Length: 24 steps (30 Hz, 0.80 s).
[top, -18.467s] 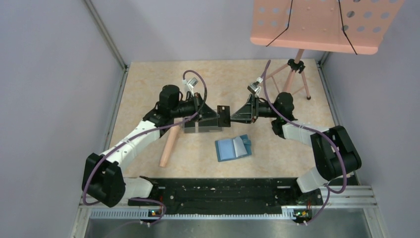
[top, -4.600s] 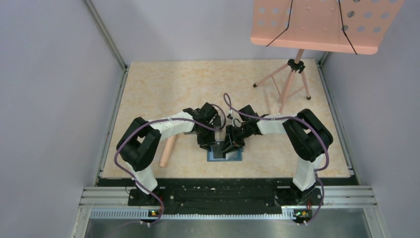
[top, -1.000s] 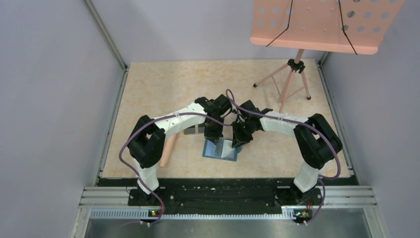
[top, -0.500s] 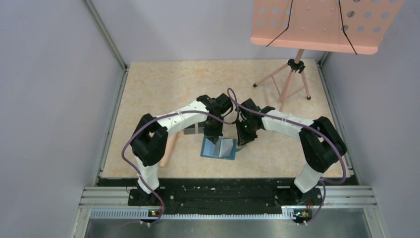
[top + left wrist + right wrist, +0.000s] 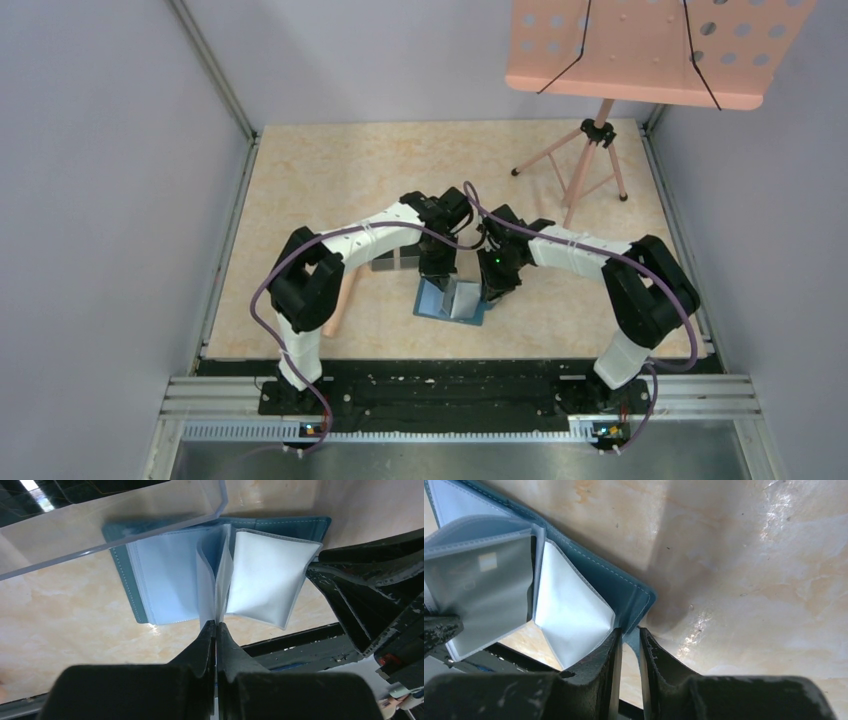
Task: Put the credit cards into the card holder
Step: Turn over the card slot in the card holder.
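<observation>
Card holder (image 5: 452, 300): you have it lying open on the desk (image 5: 320, 180), towards the near edge and between your two arms. Its teal cover is flat on the desk and its pale blue sleeves fan upward from the spine.
Left fingers (image 5: 216, 626): these are pressed fully together on the near edge of one clear sleeve at the spine, and that leaf stands upright between them.
Right fingers (image 5: 628, 638): these are almost together, with only a narrow gap. The cover's teal closing tab sits in that gap, not yet pinched, on the card holder's right side.
Credit cards: you cannot make one out for certain. In the right wrist view a grey rectangle with a small pale patch shows through one sleeve (image 5: 479, 580).
Rod (image 5: 338, 300): a pale pink rod lies on the desk to the left of the card holder, apart from it and partly behind your left arm's elbow.
Clear box (image 5: 393, 263): it sits just behind the card holder's left part, under your left arm. In the left wrist view its wall crosses in front of the cover's far corner.
Music stand (image 5: 640, 45): its pink perforated tray hangs over the far right corner. Its tripod legs stand on the desk there, well apart from the card holder.
</observation>
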Each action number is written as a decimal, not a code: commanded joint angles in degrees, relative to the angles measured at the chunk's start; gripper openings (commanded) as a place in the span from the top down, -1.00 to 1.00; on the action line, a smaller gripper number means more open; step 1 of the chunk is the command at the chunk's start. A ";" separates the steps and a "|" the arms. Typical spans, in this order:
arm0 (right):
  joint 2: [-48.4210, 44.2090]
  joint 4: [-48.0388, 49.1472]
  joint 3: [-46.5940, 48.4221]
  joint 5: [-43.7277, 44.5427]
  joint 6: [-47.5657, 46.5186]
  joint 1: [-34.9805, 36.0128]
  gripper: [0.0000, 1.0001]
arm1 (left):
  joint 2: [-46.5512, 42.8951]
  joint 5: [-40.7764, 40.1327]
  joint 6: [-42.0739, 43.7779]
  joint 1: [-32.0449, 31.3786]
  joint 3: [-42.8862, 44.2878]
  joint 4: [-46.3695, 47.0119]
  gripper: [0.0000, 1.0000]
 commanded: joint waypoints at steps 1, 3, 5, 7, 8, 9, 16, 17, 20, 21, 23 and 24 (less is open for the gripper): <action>-2.24 -1.31 0.15 -0.87 0.58 1.01 0.61 | -0.01 -5.35 0.15 0.18 2.29 -2.93 1.00; -2.76 -1.91 -0.18 -0.96 0.74 1.02 0.62 | -0.17 -6.73 0.07 0.19 2.16 -3.73 1.00; -2.72 -2.60 -0.66 -0.64 1.05 1.02 0.62 | -0.19 -7.73 0.03 0.19 2.11 -4.51 1.00; -2.15 -3.78 -0.98 1.09 2.05 1.01 0.66 | -0.26 -7.80 0.02 0.19 2.22 -4.94 1.00; -1.71 -4.57 -0.91 2.20 2.41 0.97 0.68 | -0.34 -7.90 0.04 0.19 2.25 -5.13 1.00; -1.36 -5.28 -0.73 3.08 2.61 0.93 0.71 | -0.35 -9.59 0.04 0.10 2.29 -5.30 1.00; 0.90 -6.16 -0.70 4.07 3.09 0.43 0.84 | -0.54 -9.73 0.18 0.16 2.60 -5.21 1.00; 1.30 -5.95 -0.66 3.87 2.83 0.41 0.85 | -0.49 -9.02 0.26 0.15 2.59 -4.76 0.97; 2.51 -5.00 -0.83 2.38 2.45 0.41 0.87 | -0.54 -3.40 -0.32 0.11 1.89 -1.22 0.76; 2.63 -4.71 -0.94 1.98 2.38 0.40 0.88 | -0.43 -1.35 -0.84 0.12 1.55 0.26 0.71; 2.83 -4.34 -1.05 1.60 2.39 0.30 0.89 | -0.24 2.67 -1.99 0.08 0.63 3.46 0.58; 2.76 -4.26 -1.06 1.52 2.37 0.31 0.88 | -0.29 4.69 -2.45 0.03 0.03 5.29 0.52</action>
